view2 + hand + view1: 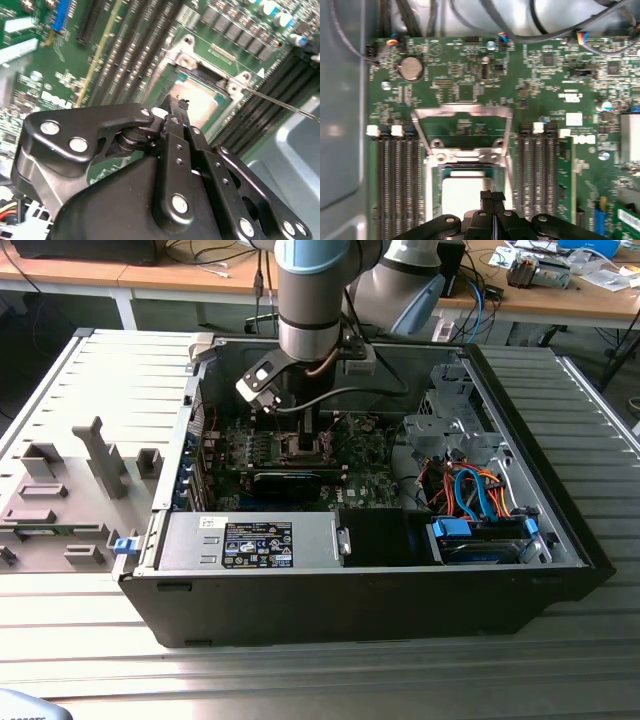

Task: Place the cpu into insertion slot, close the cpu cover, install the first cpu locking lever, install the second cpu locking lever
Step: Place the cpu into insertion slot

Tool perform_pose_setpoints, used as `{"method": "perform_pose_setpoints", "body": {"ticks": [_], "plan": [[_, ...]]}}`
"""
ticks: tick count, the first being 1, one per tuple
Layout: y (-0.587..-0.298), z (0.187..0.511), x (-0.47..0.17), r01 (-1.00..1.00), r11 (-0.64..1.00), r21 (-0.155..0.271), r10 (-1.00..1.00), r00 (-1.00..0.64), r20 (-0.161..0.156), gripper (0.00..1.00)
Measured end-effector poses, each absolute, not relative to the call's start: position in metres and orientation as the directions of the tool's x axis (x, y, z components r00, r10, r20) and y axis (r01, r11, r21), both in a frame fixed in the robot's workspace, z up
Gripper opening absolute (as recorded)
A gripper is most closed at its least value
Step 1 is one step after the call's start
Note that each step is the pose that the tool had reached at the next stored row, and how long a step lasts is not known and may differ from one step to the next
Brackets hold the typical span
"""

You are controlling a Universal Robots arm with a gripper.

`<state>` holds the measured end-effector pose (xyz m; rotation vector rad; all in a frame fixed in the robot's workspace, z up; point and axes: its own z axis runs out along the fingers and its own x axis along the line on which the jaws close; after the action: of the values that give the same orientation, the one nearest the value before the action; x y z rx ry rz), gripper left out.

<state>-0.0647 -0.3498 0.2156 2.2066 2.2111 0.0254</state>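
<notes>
Slatted metal table (300, 680) carries an open computer case (350, 610), with wooden desks (180, 278) behind and a grey fixture tray (60, 490) at the exterior view's left. My arm reaches down into the case, over the green motherboard (545, 90).

Finding one: the cpu (462, 192) lies flat inside the insertion slot (429, 200), silvery top up, between the banks of memory slots (395, 175). I judge the placing step done, though I cannot confirm full seating.

Finding two: the cpu cover (462, 111) stands raised on its hinge beyond the slot, and the board shows through its window. Closing is outstanding.

Finding three: a thin wire locking lever (280, 103) juts free from the slot's corner. I judge neither lever installed. The other lever I cannot pick out.

My gripper (493, 195) has its fingers pressed together with nothing seen between them, the tips poised over the cpu's edge. I cannot tell whether they touch the chip.

Comparison of views: the exterior view gives the whole case, the table and my arm's approach from above. The first wrist view presents the raised cover square-on. The second wrist view adds the free lever and sets my fingertips against the cpu's top.
</notes>
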Motion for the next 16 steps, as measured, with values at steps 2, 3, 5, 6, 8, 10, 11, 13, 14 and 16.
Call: {"method": "perform_pose_setpoints", "body": {"ticks": [2, 3, 5, 6, 8, 10, 11, 13, 14, 16], "plan": [[-0.346, 0.215, -0.065, 1.0, 0.002, 0.024, 1.0, -0.002, -0.001, 0.11], [-0.345, 0.213, -0.065, 1.0, 0.002, 0.024, 1.0, -0.002, -0.001, 0.11], [-0.341, 0.206, -0.065, 1.0, 0.002, 0.02, 1.0, -0.002, -0.001, 0.11], [-0.34, 0.205, -0.064, 1.0, 0.002, 0.019, 1.0, -0.002, -0.001, 0.11], [-0.34, 0.205, -0.063, 1.0, 0.002, 0.018, 1.0, -0.002, -0.001, 0.11], [-0.34, 0.207, -0.062, 1.0, 0.002, 0.018, 1.0, -0.002, 0.001, 0.11], [-0.34, 0.209, -0.063, 1.0, 0.002, 0.017, 1.0, -0.002, -0.001, 0.11], [-0.34, 0.213, -0.063, 1.0, 0.002, 0.017, 1.0, -0.002, -0.001, 0.11], [-0.34, 0.215, -0.063, 1.0, 0.002, 0.017, 1.0, -0.002, -0.001, 0.11], [-0.34, 0.219, -0.063, 1.0, 0.002, 0.017, 1.0, -0.002, -0.001, 0.11]]}}
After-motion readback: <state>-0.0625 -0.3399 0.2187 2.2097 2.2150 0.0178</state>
